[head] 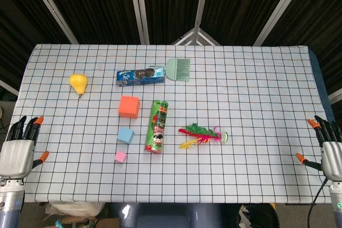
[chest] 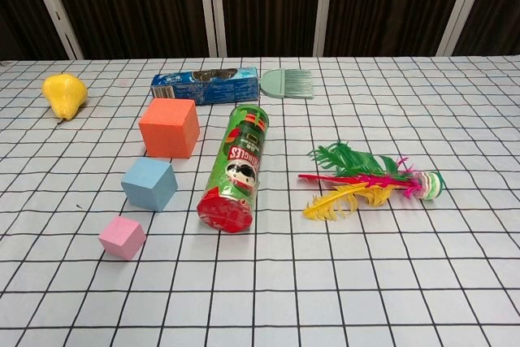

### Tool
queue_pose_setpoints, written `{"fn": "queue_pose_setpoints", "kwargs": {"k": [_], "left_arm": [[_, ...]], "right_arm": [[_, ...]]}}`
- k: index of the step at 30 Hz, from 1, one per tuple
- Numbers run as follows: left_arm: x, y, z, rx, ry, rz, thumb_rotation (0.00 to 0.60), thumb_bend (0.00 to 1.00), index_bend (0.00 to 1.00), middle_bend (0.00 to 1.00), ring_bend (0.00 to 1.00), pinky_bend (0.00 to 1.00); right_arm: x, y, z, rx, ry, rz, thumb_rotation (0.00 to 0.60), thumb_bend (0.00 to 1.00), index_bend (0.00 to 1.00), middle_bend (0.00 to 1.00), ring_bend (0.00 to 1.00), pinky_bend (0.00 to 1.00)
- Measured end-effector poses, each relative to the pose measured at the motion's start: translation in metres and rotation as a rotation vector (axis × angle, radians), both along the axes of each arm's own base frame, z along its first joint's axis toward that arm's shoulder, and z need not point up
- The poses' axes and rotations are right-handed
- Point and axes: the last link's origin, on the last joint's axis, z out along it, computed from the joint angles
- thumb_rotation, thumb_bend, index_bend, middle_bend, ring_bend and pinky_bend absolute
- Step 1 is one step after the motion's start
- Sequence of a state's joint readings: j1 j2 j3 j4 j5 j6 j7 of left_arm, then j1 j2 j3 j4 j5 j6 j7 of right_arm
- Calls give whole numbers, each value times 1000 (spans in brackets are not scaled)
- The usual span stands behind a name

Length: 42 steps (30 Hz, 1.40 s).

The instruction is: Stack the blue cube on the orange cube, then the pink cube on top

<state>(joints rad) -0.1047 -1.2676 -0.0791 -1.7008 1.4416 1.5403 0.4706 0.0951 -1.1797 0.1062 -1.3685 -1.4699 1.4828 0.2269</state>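
Observation:
The orange cube [head: 129, 107] [chest: 170, 127] sits left of centre on the checked cloth. Just in front of it lies the smaller blue cube [head: 125, 135] [chest: 149, 184], and nearer still the little pink cube [head: 120, 157] [chest: 123, 237]. All three stand apart in a line on the table. My left hand [head: 18, 145] hovers at the front left edge with its fingers spread and nothing in it. My right hand [head: 327, 145] hangs at the front right edge, also spread and empty. The chest view shows neither hand.
A green chips can [head: 156, 126] [chest: 236, 167] lies on its side right of the cubes. A feathered shuttlecock toy [head: 202, 133] [chest: 366, 180] lies further right. At the back are a yellow pear [head: 78, 83] [chest: 64, 93], a blue cookie pack [head: 140, 76] [chest: 204, 84] and a green comb [head: 178, 69] [chest: 289, 83].

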Motion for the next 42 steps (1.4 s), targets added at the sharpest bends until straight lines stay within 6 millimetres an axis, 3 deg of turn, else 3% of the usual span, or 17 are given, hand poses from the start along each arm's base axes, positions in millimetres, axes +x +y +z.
{"fn": "queue_pose_setpoints", "kwargs": {"k": [12,18,21,26,29,37,42], "left_arm": [[4,-1,-6,-15,14,-9,600,218,77,110,29,115],[5,2,-5,-14,7,-31,600,223,83,157,57,151],[5,4,-6,-20,0,-51,600,223,105,268,177,310],[13,7,-11,-27,-19,-116,600,222,190,724,566,720],[22,14,-16,-27,-62,-165,600,219,255,858,698,834],[47,31,-30,-125,-112,-175,600,211,331,914,765,889],[62,46,-46,-213,-69,-122,600,211,320,914,765,891]], "right_arm": [[0,4,3,12,-2,-13,600,108,143,91,100,61],[0,3,2,22,3,-22,600,107,143,91,100,61],[-1,4,2,33,1,-32,600,108,143,91,100,61],[-2,5,4,28,-7,-36,600,108,143,91,100,61],[-3,5,5,29,-15,-41,600,108,143,91,100,61],[-4,5,4,50,-20,-49,600,107,143,91,100,61],[-5,5,4,64,-20,-60,600,107,143,91,100,61]]}}
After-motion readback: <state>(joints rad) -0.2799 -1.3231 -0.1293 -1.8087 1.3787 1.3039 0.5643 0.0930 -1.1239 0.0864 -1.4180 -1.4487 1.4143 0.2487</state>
